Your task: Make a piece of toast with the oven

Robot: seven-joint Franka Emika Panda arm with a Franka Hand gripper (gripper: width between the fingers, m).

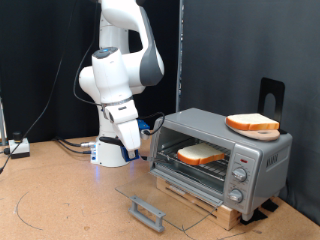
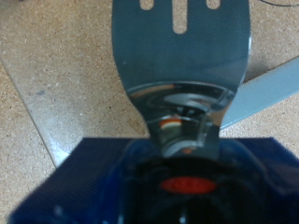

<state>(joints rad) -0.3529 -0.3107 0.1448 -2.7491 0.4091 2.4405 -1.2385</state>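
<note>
Frankly, the gripper (image 2: 187,182) itself is hard to read: the wrist view shows only a dark blue blur around a red spot where the fingers should be, and the exterior view shows the hand and its blue fingers only small, so whether the jaws are spread or pressed together cannot be told. Straight out ahead of the jaws juts a shiny metal spatula blade (image 2: 182,56), slotted at its far end, its top cut off by the frame; how it is fixed to the hand does not show. Beneath the blade lies speckled tabletop (image 2: 56,84), with the edge of the glass door (image 2: 271,89) just beside the blade.

Only the exterior view shows the oven (image 1: 225,155), well away from the jaws, standing on a wooden board. Its glass door lies flat open on the table, handle (image 1: 148,212) outermost. One piece of toast (image 1: 202,154) rests on the rack inside; a second slice (image 1: 252,124) sits on the oven's roof. Open tabletop (image 1: 60,195) spreads between the arm's base and the door.
</note>
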